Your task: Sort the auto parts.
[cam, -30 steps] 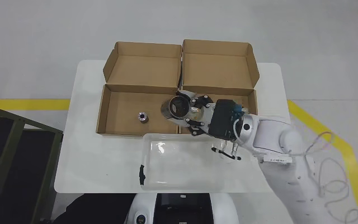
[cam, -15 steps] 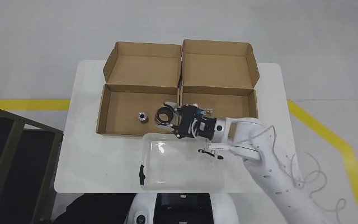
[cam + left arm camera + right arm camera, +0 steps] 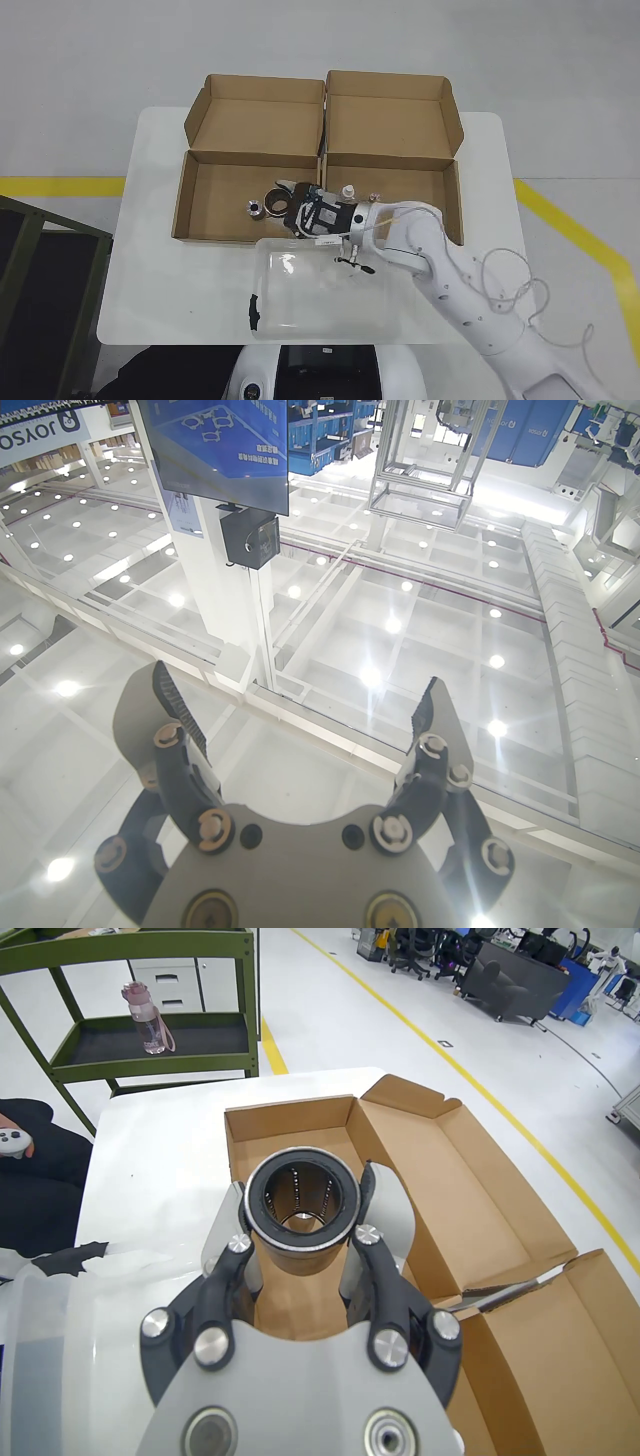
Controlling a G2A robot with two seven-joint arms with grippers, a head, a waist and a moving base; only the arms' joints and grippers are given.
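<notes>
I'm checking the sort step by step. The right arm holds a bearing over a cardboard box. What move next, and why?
Probably lower it a good way further, then open the jaws: the right gripper holds the linear bearing over the floor of the cardboard box that holds a small metal part.

right gripper (image 3: 282,199) holding bearing (image 3: 276,204), over left box (image 3: 215,200)

The right arm (image 3: 450,290) is white, with rounded shells and a thin pale cable (image 3: 530,290) beside it. The right gripper (image 3: 302,1188) and left gripper (image 3: 296,677) each have a grey metal plate, black links with round screws (image 3: 387,1342), and pale fingers (image 3: 390,1208) with black ribbed pads (image 3: 175,702). The left one's screws look coppery, perhaps from glare.
</notes>
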